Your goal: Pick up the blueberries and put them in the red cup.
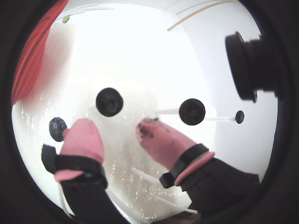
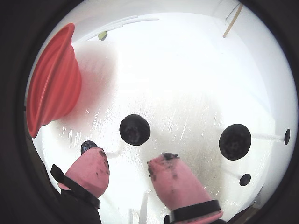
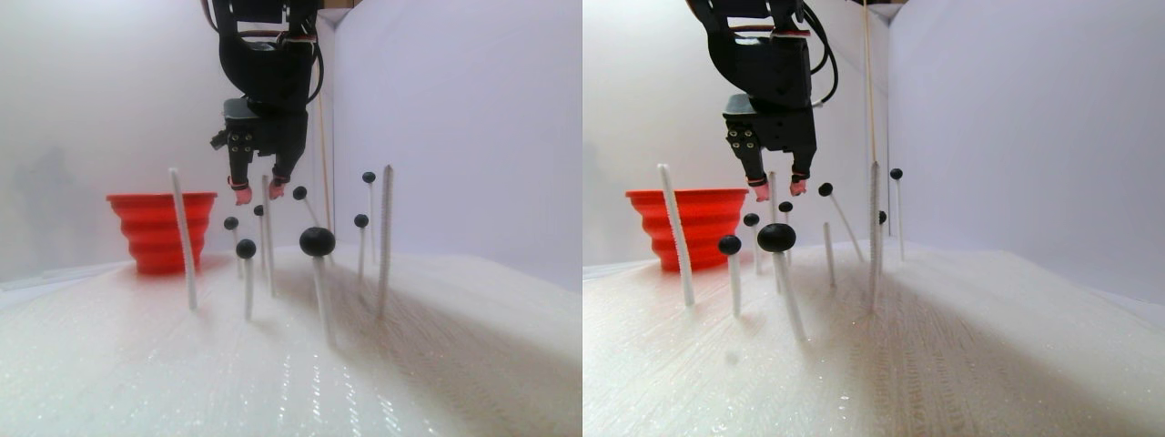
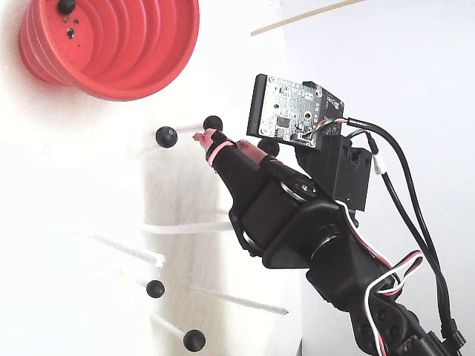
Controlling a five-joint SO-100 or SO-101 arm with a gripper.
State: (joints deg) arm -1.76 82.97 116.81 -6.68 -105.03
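Hovering spread and empty, the claw (image 2: 127,165) sits seemingly just above one of the blueberries (image 2: 134,129).

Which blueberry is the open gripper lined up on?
The blueberry just ahead of the gap between the gripper's pink fingertips. The others sit off to the sides, and one already lies in the red cup.

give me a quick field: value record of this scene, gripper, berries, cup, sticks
gripper: gripper open, pink fingers empty, hanging above the sticks
nearest berry: blueberry just ahead of the gap between the fingers in both wrist views
other berries: several more on stick tops, e.g.
cup: red cup upright on the surface, off to the left in the wrist views; one berry inside it
sticks: thin white sticks, some bare, some topped with a berry
surface: white textured mat
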